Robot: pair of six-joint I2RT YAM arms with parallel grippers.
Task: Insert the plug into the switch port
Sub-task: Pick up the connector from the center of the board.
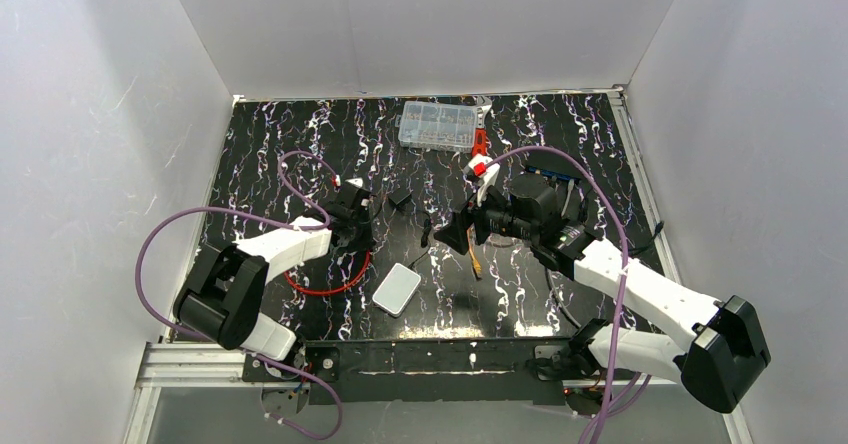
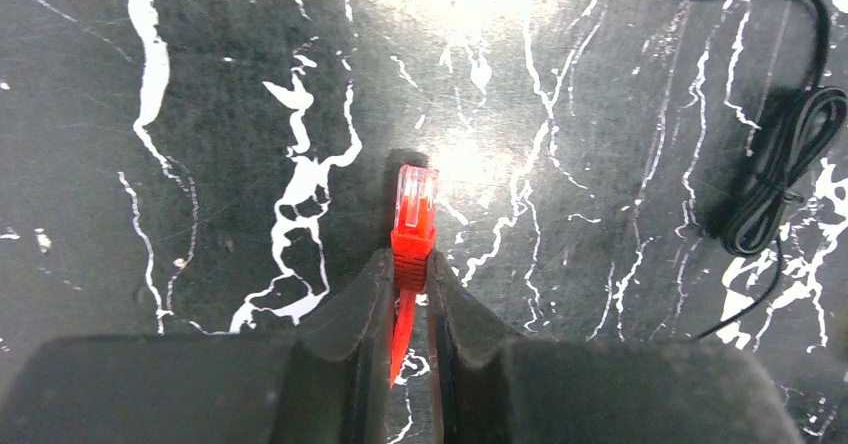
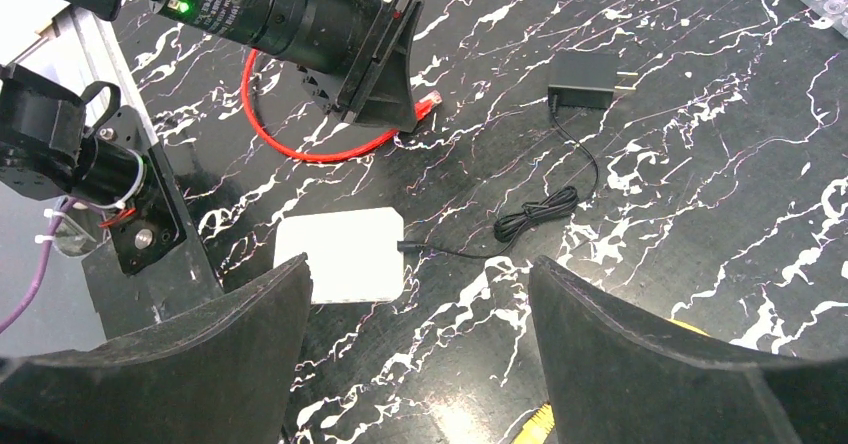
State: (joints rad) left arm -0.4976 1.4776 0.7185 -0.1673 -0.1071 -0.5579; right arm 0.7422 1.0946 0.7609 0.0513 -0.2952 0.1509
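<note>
My left gripper (image 2: pixel 410 261) is shut on the red connector (image 2: pixel 414 204) of the red wire (image 1: pixel 325 284), which sticks out past the fingertips just above the table. In the top view the left gripper (image 1: pixel 360 226) is left of centre. The right gripper (image 3: pixel 418 264) is open and empty above the table, seen near the middle (image 1: pixel 455 234). A thin orange cable (image 1: pixel 475 261) lies under it, and a strip of that orange cable (image 3: pixel 540 424) shows low in the right wrist view. I cannot make out the plug. The white switch sits near the front, with its ports hidden.
The white-grey rounded switch (image 1: pixel 397 289) lies near the front, with a thin black cord coiled (image 3: pixel 535 212) beside it and running to a black adapter (image 3: pixel 583 69). A clear parts box (image 1: pixel 437 124) stands at the back. White walls enclose the table.
</note>
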